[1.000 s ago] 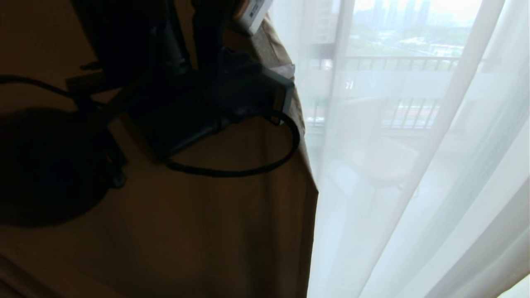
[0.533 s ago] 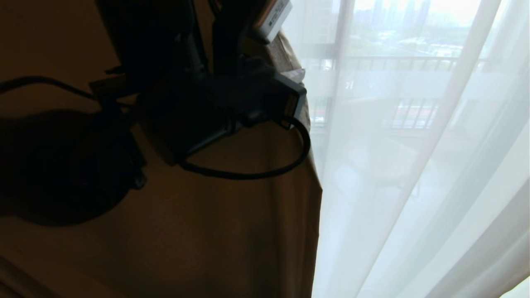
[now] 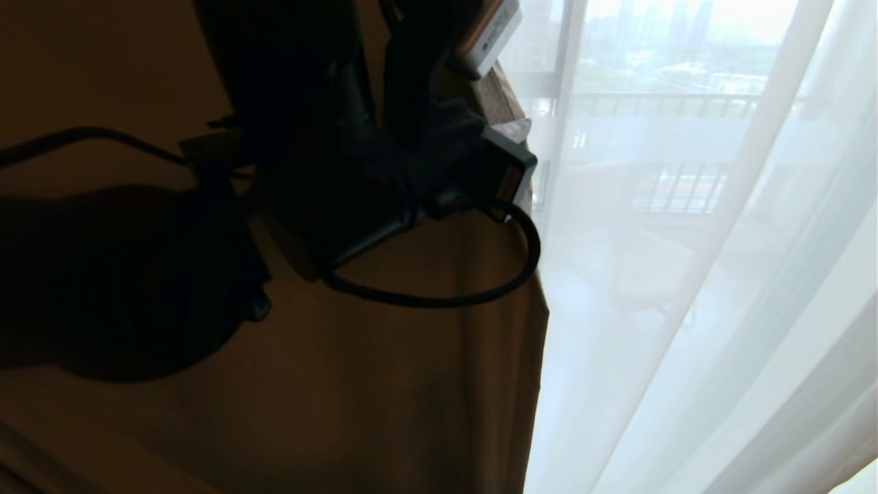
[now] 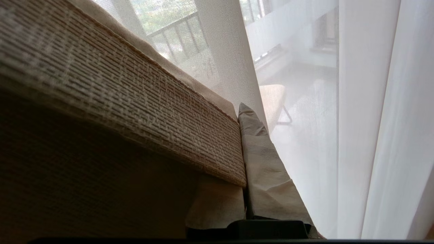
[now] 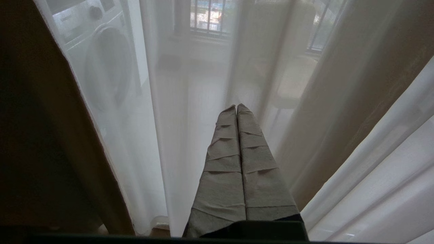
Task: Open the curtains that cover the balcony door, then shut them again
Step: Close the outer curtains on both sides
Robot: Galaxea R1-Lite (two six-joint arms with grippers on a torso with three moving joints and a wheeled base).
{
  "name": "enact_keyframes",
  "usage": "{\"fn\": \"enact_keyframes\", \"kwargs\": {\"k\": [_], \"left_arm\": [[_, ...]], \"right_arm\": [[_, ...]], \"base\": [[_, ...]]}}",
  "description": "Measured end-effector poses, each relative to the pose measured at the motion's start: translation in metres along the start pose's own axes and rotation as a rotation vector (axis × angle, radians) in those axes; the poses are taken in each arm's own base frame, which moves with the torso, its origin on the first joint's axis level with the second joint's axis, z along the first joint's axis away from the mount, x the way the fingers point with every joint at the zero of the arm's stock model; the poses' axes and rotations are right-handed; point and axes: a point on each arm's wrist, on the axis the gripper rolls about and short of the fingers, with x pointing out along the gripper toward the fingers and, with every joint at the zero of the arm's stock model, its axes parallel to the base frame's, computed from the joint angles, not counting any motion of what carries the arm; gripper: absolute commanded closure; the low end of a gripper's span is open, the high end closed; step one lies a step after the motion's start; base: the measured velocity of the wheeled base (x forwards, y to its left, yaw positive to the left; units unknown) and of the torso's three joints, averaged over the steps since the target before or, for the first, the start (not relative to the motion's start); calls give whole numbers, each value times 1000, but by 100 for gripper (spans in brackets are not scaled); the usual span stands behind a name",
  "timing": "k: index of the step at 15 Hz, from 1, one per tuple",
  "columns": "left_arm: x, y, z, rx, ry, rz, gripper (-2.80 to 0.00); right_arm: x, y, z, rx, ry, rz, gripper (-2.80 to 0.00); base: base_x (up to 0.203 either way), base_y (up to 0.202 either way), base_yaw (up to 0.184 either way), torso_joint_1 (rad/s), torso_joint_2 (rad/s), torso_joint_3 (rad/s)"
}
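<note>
The curtains are a heavy beige drape (image 3: pixel 384 384) filling the left of the head view and white sheers (image 3: pixel 686 309) on the right. My left gripper (image 3: pixel 511 130) is raised at the drape's right edge. In the left wrist view this gripper (image 4: pixel 240 113) is shut on the drape's woven hem (image 4: pixel 135 98); one taped finger (image 4: pixel 261 162) shows and the other is hidden behind the cloth. My right gripper (image 5: pixel 236 107) is shut on nothing, pointing at the sheers (image 5: pixel 169 118). The balcony door's frosted band (image 3: pixel 658 140) shows faintly through the sheers.
A black cable (image 3: pixel 480 295) loops under my left wrist. Behind the sheers are a balcony railing (image 3: pixel 672 103), a chair (image 3: pixel 638 267) and a washing machine (image 5: pixel 101 57). Another beige drape (image 5: pixel 356 101) hangs to the right of my right gripper.
My left arm has moved to the right in the head view, and the beige drape's edge has come along with it, covering more of the sheers. The right arm has not moved.
</note>
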Motion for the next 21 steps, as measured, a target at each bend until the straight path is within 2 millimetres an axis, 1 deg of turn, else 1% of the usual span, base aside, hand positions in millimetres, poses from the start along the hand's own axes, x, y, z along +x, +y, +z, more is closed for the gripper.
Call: {"fn": "enact_keyframes", "kwargs": {"k": [7,9,11,13,15,17,19,21], "left_arm": [[3,-4,-3,5,6,-10,0],[3,0,-3,5,8,2,0],[0,10,-4,4,13,30,0],[-4,26,-3,4,13,74,0],[-14,50,1,-3,3,152,0],[-27,78,3,-25,-5,242,0],[-49,114,4,-42,-7,367,0],[-79,150,1,-59,4,511,0]], "right_arm": [[0,0,0,0,0,0,0],[0,0,0,0,0,0,0],[0,0,0,0,0,0,0],[0,0,0,0,0,0,0],[0,0,0,0,0,0,0],[0,0,0,0,0,0,0],[0,0,0,0,0,0,0],[0,0,0,0,0,0,0]], "base": [[0,0,0,0,0,0],[0,0,0,0,0,0],[0,0,0,0,0,0],[0,0,0,0,0,0],[0,0,0,0,0,0],[0,0,0,0,0,0],[0,0,0,0,0,0],[0,0,0,0,0,0]]}}
